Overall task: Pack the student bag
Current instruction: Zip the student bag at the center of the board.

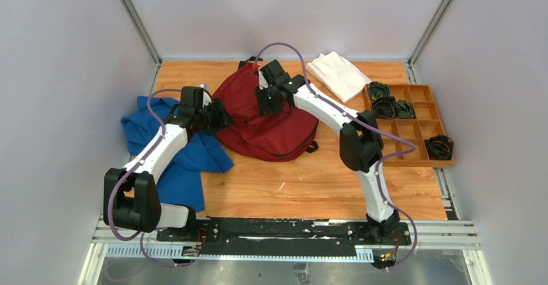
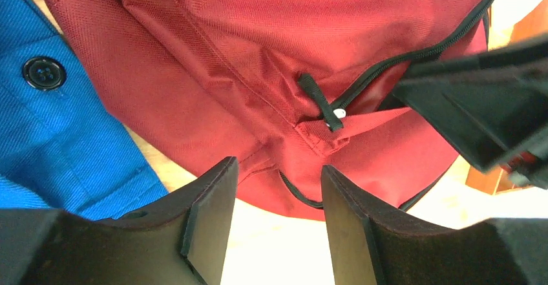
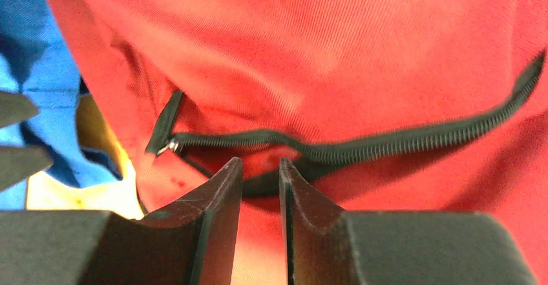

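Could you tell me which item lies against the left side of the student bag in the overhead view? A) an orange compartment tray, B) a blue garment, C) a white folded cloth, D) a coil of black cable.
B: the blue garment lies against the left side of the student bag, while the white cloth and the orange tray sit to its right.

Item: student bag (image 1: 271, 130). Dark red fabric backpack, lying flat on the worktop (image 1: 323, 188) at my 12 o'clock. Its black zipper (image 3: 400, 144) is parted slightly beside the black pull tab (image 2: 315, 96). A black strap (image 1: 312, 147) shows at its 4 o'clock edge.
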`<action>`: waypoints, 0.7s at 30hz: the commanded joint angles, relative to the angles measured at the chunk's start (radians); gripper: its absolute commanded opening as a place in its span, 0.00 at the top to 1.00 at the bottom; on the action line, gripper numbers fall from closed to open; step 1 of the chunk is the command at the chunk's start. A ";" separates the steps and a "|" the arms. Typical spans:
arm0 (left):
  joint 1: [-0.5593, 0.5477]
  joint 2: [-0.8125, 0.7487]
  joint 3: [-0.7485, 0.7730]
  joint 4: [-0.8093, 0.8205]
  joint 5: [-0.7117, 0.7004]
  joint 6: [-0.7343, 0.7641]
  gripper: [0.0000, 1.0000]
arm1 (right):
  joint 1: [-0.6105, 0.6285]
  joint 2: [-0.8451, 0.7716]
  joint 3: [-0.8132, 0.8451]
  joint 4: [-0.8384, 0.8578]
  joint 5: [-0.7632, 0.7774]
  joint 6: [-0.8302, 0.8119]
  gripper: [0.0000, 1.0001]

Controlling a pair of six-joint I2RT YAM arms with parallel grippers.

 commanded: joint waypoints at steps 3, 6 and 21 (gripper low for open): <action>-0.004 0.018 0.030 0.044 0.003 -0.033 0.45 | 0.045 -0.151 -0.066 0.032 -0.005 -0.082 0.64; -0.004 -0.013 0.017 0.022 -0.071 -0.054 0.45 | 0.093 -0.134 -0.020 -0.008 0.046 -0.134 0.61; 0.092 -0.113 -0.030 -0.096 -0.193 -0.125 0.41 | 0.175 0.139 0.303 -0.140 0.043 -0.162 0.59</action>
